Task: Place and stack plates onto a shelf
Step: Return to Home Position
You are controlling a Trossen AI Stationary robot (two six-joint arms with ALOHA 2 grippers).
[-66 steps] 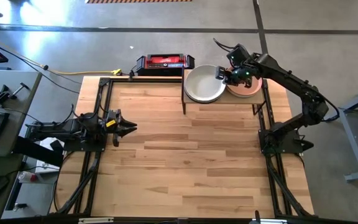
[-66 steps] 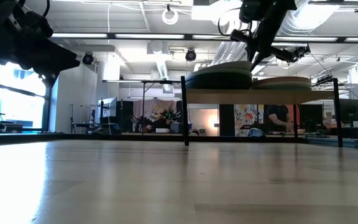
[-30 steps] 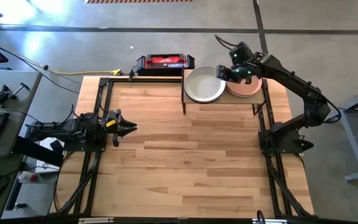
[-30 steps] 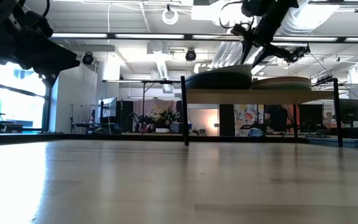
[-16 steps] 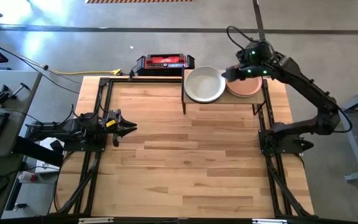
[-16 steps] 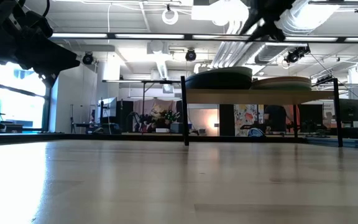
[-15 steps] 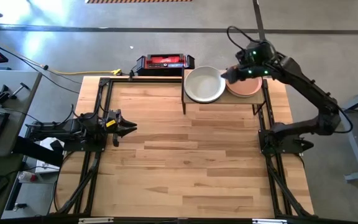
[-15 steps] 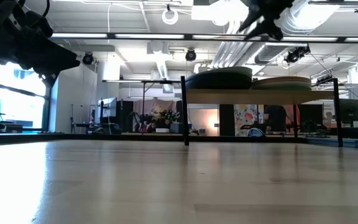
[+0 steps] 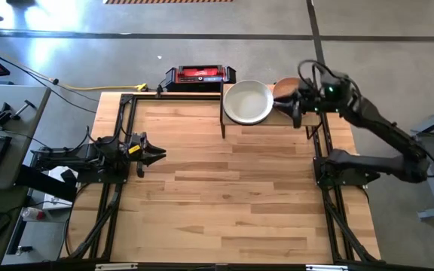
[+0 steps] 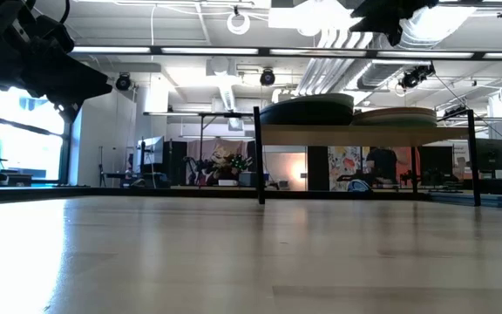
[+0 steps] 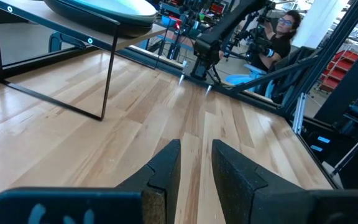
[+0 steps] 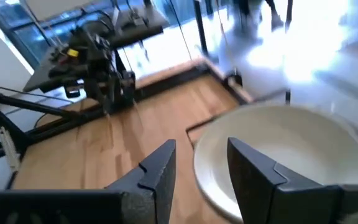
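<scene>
**Right arm backs off a loaded shelf**

Pulled back from over the stacks where it hung a moment ago, the right gripper [image 9: 297, 108] now sits above the front right part of the small light-wood shelf on thin black posts [image 10: 364, 134]. Its two fingers are parted with nothing between them. Two stacks stand side by side on that board. A pale grey round shallow plate [image 9: 247, 102] tops the left one. A salmon round matte plate [image 9: 285, 88] tops the right one and is partly hidden under the arm. The left gripper [image 9: 155, 154] waits at the left edge of the wooden table [image 9: 224, 196], its fingers slightly apart and empty.

The risk, as I judge it, lies in the retreat. The right arm is close over the salmon stack and the shelf's front edge. A dip or an early swing could catch a rim or a post, and that would shove plates along the board or off it.
</scene>
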